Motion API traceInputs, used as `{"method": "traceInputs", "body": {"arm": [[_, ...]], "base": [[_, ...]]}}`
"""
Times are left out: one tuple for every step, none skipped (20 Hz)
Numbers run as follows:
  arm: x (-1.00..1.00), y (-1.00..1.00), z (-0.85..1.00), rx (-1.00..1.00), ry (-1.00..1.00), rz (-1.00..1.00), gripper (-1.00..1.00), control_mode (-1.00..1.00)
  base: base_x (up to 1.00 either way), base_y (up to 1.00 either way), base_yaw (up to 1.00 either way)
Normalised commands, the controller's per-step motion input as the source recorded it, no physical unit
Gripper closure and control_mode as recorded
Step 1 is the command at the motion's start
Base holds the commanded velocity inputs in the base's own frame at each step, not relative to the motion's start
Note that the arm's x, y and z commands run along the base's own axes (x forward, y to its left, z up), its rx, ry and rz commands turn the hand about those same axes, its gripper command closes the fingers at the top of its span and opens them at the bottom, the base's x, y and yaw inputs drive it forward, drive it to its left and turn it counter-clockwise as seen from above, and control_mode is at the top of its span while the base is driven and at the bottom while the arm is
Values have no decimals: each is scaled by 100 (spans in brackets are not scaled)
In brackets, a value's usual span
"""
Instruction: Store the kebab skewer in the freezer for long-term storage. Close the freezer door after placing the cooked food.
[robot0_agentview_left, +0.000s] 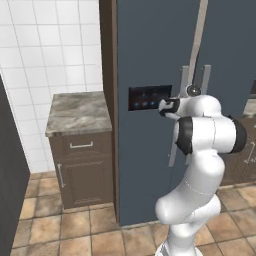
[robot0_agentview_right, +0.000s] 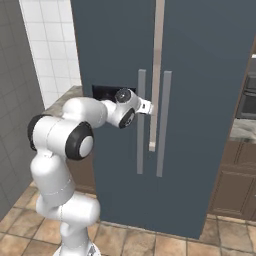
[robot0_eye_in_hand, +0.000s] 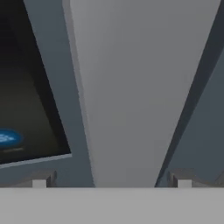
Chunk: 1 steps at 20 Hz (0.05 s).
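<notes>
End effector (robot0_eye_in_hand: 111, 183) has its two tips spread wide, one on each side of the long grey handle (robot0_eye_in_hand: 131, 87) of the freezer door (robot0_agentview_left: 145, 60). That handle stands straight up and down, just beside the dark panel (robot0_agentview_left: 149, 97). Both freezer (robot0_agentview_right: 200, 75) doors look shut.

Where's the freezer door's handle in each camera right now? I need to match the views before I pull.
Left base view: freezer door handle, right of centre, partly behind the arm.
Right base view: the left grey bar, centre, beside the gripper.
Hand view: broad pale band, centre.
Shared landmark: dark dispenser panel, left of the handle.
</notes>
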Motion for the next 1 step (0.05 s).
{"method": "traceInputs", "body": {"arm": [[56,0,10,-2,2,5,-100,-100]], "base": [[0,0,0]]}}
